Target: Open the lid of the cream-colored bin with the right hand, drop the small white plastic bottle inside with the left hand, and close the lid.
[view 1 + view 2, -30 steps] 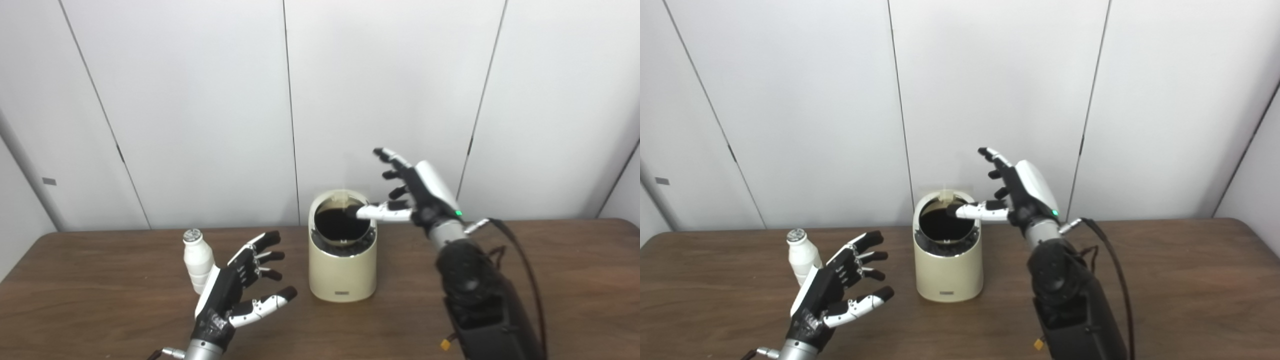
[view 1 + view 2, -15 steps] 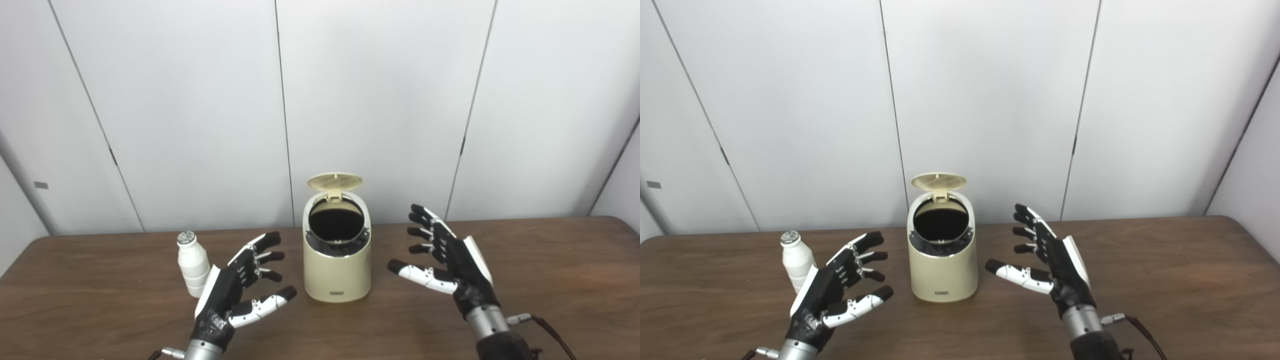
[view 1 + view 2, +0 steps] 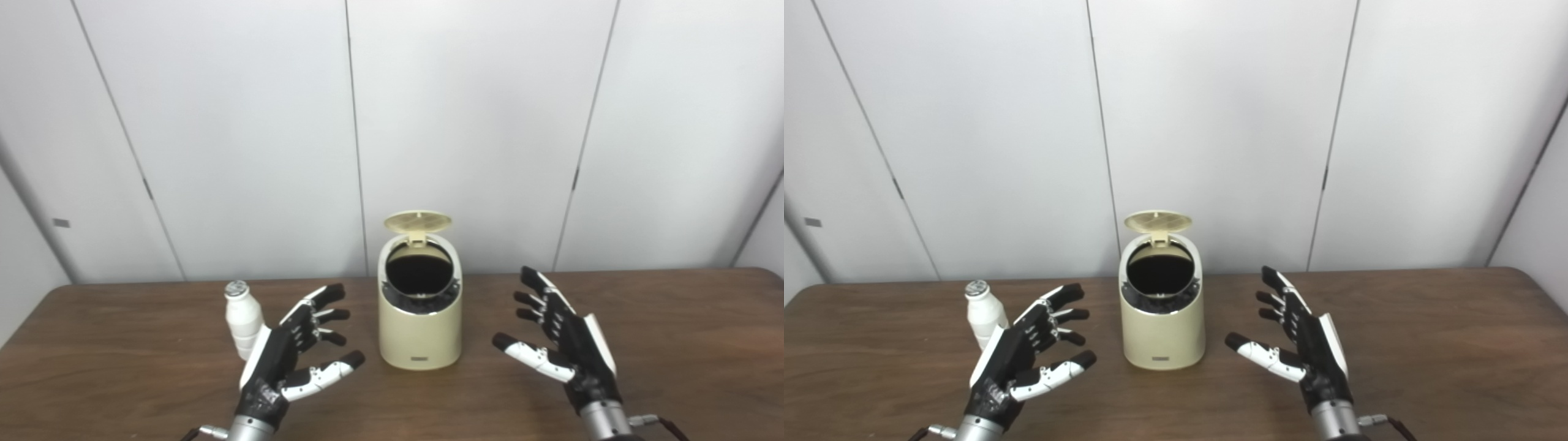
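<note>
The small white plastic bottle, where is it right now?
The small white plastic bottle stands upright on the brown wooden table, left of the cream-colored bin, just behind the open left robot hand, which isn't holding it.

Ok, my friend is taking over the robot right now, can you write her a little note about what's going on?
Left hand: open, holding nothing, beside the white bottle.
Right hand: open, holding nothing, to the right of the bin.
The bottle stands upright on the table, left of the bin.
Done: the lid is up and the bin is open.
Left: grab the bottle with the left hand, drop it in, close the lid.
</note>
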Tool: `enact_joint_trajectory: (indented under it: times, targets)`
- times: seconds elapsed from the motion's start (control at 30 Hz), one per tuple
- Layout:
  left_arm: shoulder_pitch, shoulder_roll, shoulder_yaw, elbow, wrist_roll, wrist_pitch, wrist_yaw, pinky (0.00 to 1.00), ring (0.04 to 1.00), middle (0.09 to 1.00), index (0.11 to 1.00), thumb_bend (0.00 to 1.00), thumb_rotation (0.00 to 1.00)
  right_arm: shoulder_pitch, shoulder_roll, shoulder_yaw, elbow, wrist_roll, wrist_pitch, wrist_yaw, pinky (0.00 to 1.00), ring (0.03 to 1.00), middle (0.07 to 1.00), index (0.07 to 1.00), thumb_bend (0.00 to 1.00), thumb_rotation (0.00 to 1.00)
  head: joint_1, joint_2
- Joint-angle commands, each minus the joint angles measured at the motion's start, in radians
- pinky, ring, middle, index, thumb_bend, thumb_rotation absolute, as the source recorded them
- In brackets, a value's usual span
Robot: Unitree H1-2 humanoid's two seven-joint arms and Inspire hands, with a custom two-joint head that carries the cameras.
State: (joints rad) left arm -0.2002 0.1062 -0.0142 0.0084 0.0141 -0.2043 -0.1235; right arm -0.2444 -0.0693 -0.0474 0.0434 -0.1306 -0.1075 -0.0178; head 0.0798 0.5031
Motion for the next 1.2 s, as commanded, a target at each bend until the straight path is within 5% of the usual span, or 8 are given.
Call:
enact_joint_trajectory:
  times: [0.0,0.47,0.8,1.17]
  targets:
    - [-0.017,-0.001,0.004,-0.057,0.048,-0.012,0.033,0.57,0.74,0.847,0.836,0.7,0.1,-0.017,-0.011,-0.009,-0.005,0.017,-0.064,-0.011,0.8,0.853,0.912,0.907,0.79,0.36,0.0,0.0]
    - [0.109,0.021,0.072,-0.249,0.123,0.037,0.094,0.5,0.594,0.67,0.704,0.7,0.06,-0.025,-0.065,-0.024,0.058,0.058,-0.138,-0.01,0.82,0.875,0.926,0.913,0.76,0.3,0.187,-0.019]
    - [0.188,0.009,0.173,-0.311,0.135,0.072,0.168,0.46,0.54,0.602,0.615,0.69,0.0,-0.019,-0.063,-0.02,-0.026,0.069,-0.061,-0.002,0.82,0.86,0.919,0.904,0.71,0.18,0.238,-0.024]
    - [0.165,-0.02,0.239,-0.276,0.341,0.142,0.337,0.48,0.586,0.642,0.637,0.71,0.04,-0.009,-0.043,0.001,-0.143,0.042,0.05,-0.005,0.8,0.852,0.914,0.896,0.66,0.09,0.243,-0.021]
